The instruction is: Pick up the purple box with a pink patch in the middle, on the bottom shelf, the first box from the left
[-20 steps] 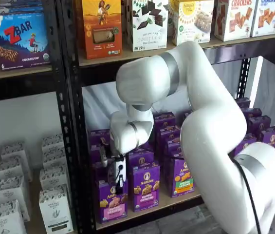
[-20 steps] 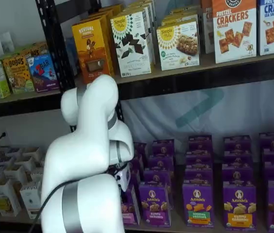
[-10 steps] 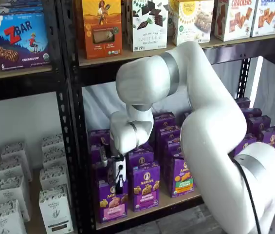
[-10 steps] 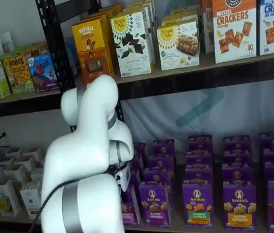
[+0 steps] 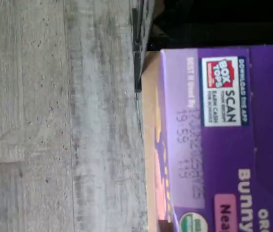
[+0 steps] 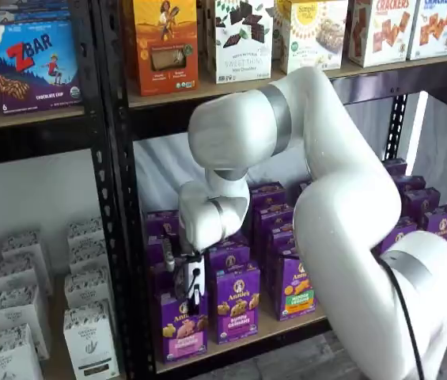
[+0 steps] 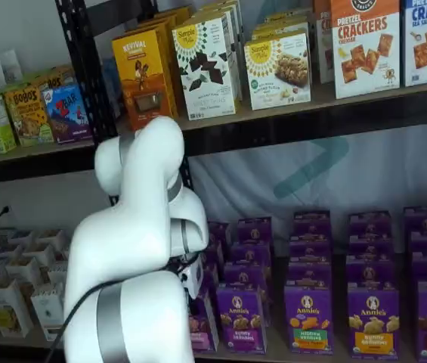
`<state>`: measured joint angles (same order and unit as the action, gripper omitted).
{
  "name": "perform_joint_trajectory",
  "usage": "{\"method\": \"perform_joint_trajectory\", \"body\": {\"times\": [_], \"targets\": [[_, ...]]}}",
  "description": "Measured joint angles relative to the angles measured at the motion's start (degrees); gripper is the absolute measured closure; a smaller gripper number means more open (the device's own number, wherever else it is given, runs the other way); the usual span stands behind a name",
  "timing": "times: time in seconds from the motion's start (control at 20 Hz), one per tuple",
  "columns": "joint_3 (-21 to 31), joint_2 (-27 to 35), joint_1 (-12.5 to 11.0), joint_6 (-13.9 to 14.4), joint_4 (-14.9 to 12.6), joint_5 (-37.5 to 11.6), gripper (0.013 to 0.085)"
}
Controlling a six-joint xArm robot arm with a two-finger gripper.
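Though the big white arm [image 6: 350, 214] stands between me and the rack, the job reads plainly enough: this is the grasping step, and I judge it just about made. The fingers [image 6: 187, 291] hang straight down over the purple box [image 6: 180, 326], which stands upright at the front left end of the bottom shelf [image 6: 286, 323], hard by the black rack post [image 6: 120, 237]. They are closed right down, set at the box's top edge; from the front I cannot see the pads meet the card, so a firm hold is my reading rather than a plain sight. The wrist view shows the box's top panel [image 5: 223, 140] close underneath, with the grey floor [image 5: 59, 116] beyond the shelf lip. Next comes a lift, straight up and then outward, kept clear of the neighbouring purple box [image 6: 235, 301] just beside it. Behind stand further rows of purple boxes [image 6: 270, 214].
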<state>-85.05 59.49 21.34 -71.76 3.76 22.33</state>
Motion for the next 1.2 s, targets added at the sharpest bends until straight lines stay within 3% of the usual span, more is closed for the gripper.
{"method": "perform_joint_trajectory", "body": {"times": [0.3, 0.65, 0.85, 1.05, 1.2], "targets": [[3.1, -2.0, 0.1, 1.6, -1.6, -1.0, 0.069], [9.1, -5.9, 0.6, 6.9, -7.0, -3.3, 0.069], [13.6, -9.1, 1.0, 6.9, -6.5, -3.9, 0.069], [19.6, -14.0, 1.4, 3.7, -2.8, -5.3, 0.069], [23.9, -17.7, 1.4, 2.6, -1.6, -6.6, 0.069]]}}
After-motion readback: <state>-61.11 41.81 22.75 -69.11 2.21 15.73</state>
